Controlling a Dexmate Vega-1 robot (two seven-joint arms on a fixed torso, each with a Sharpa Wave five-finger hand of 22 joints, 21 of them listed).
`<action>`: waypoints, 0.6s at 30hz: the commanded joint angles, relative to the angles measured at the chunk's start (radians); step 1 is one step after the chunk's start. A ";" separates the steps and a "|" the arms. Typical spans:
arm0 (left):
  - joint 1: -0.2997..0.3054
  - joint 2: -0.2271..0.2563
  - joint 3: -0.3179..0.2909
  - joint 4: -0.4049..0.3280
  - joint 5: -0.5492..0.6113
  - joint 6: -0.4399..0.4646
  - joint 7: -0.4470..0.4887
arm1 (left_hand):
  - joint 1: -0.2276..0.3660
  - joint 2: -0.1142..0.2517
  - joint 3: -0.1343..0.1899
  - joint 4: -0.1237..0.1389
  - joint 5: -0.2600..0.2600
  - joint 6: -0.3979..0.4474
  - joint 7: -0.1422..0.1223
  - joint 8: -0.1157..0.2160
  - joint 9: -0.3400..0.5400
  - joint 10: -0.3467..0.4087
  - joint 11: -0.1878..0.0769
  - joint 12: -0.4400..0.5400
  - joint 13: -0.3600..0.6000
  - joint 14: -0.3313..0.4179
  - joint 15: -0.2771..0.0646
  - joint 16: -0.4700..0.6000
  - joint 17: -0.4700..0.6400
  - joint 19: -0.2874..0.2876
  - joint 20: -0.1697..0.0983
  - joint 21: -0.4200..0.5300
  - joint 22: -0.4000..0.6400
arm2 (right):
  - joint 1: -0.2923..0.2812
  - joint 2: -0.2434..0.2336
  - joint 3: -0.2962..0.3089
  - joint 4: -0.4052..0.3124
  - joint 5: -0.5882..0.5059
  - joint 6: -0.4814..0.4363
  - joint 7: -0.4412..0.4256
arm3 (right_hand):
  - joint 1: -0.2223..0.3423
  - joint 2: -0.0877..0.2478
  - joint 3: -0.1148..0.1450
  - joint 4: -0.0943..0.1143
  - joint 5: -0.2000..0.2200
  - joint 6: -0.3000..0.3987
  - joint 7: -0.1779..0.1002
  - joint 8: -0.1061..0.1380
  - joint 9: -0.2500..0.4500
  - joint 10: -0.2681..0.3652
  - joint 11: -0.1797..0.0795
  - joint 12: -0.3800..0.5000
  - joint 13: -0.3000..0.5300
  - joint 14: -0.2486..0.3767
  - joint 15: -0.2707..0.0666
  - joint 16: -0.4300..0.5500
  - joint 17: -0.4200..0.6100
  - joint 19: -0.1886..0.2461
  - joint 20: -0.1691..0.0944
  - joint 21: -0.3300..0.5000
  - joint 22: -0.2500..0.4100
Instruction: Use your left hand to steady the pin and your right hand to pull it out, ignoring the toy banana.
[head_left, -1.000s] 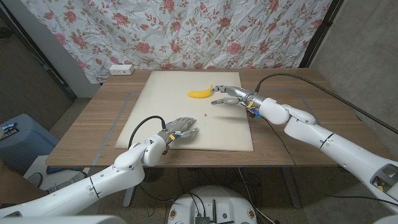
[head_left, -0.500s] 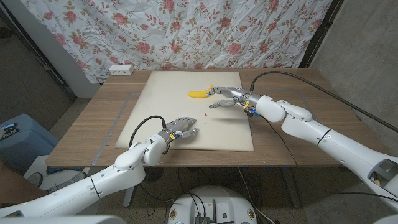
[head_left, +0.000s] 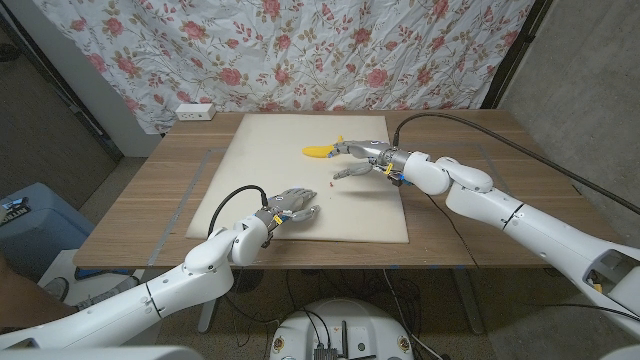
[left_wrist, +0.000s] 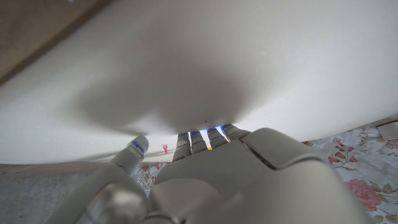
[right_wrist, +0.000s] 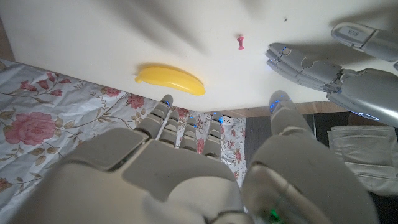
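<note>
A yellow toy banana (head_left: 322, 150) and small red pin (head_left: 331, 184) lie on a cream mat (head_left: 300, 215) over the brown wooden table (head_left: 150, 215); beyond the mat hangs a white curtain (head_left: 300, 50) with pink roses.

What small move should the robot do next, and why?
Probably bring the right hand down to the red pin to grasp it. The pin stands alone on the white board, untouched. The open right hand hovers close to it, beside the toy banana, while the left hand is further back.
</note>
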 joint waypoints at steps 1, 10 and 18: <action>0.001 -0.001 -0.002 0.003 0.001 -0.008 -0.002 | 0.009 0.132 0.007 0.001 0.004 0.013 -0.003 0.006 0.003 0.002 -0.001 0.007 0.002 0.003 -0.053 0.006 0.001 0.008 -0.065 0.005 0.003 | 0.028 0.017 -0.036 -0.004 -0.099 -0.037 0.027 | 0.019 -0.008 0.009 0.000 0.003 0.014 -0.004 0.010 0.003 -0.007 -0.006 0.003 0.004 0.008 0.003 0.009 -0.001 0.007 -0.006 0.004 0.002; 0.003 -0.002 -0.003 0.005 0.002 -0.010 -0.001 | 0.009 0.131 0.011 0.001 0.004 0.016 -0.004 0.007 0.003 0.000 -0.002 0.006 0.002 0.003 -0.053 0.006 0.001 0.008 -0.066 0.005 0.003 | 0.047 0.039 -0.059 0.014 -0.128 -0.059 0.052 | 0.052 -0.017 0.013 0.004 -0.002 0.033 -0.018 0.019 0.005 -0.031 -0.008 -0.003 0.004 -0.006 0.000 0.006 -0.002 -0.004 -0.001 -0.002 0.002; 0.003 -0.001 -0.002 0.002 0.003 -0.013 -0.005 | 0.009 0.131 0.014 0.000 0.004 0.021 -0.003 0.008 0.003 -0.002 -0.001 0.005 0.002 0.004 -0.051 0.006 0.001 0.009 -0.066 0.005 0.003 | 0.062 0.054 -0.081 0.026 -0.161 -0.074 0.063 | 0.063 -0.022 0.013 0.008 -0.006 0.051 -0.024 0.028 0.007 -0.045 -0.005 -0.005 0.005 -0.011 0.002 0.007 -0.001 -0.005 -0.001 -0.002 0.003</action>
